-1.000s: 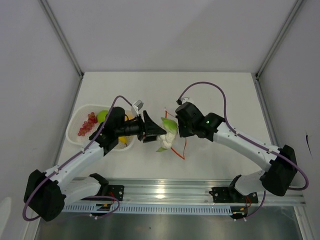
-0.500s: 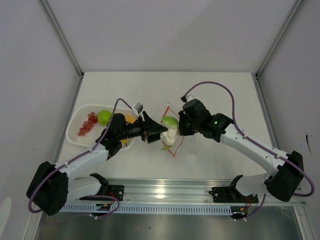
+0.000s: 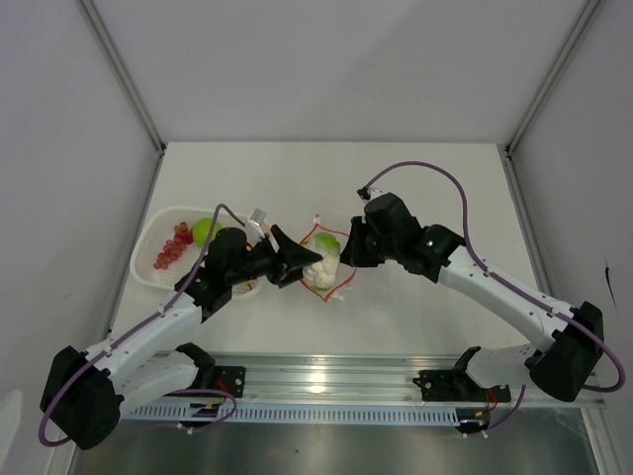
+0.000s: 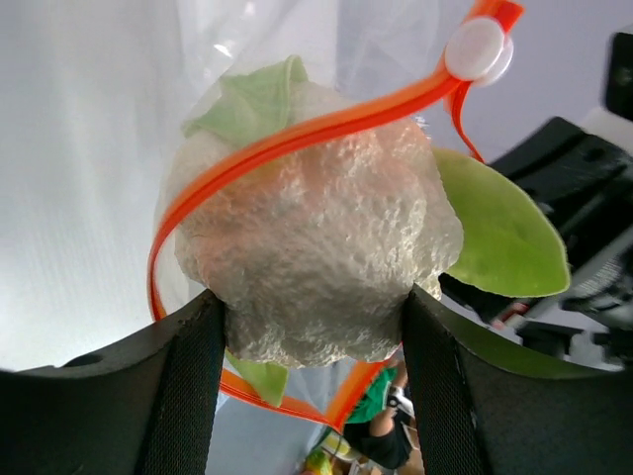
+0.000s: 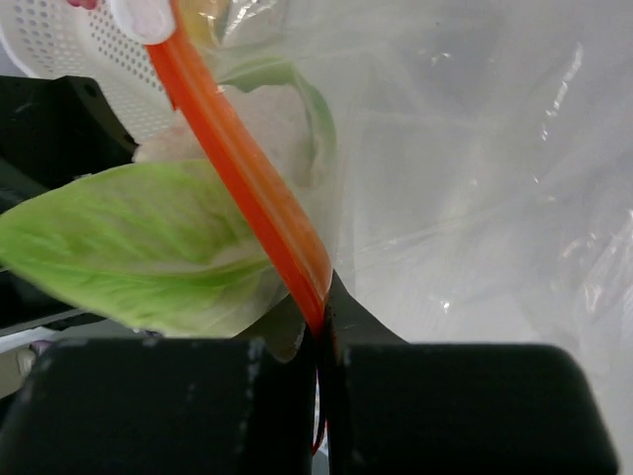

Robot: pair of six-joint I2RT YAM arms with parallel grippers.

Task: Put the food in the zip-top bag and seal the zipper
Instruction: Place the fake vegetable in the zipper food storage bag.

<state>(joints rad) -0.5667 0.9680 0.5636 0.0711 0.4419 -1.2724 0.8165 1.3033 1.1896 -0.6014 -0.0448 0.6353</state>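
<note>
Here, knobbly pale piece, floppy clear bag

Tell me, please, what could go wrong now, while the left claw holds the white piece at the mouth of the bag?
1. The zipper lies across the pale piece held in the left claw; the piece may catch on it.
2. The right claw pinches only the thin zipper; a push might pull the floppy bag free.
3. The green leaf sticks out sideways and may snag the mouth.
</note>
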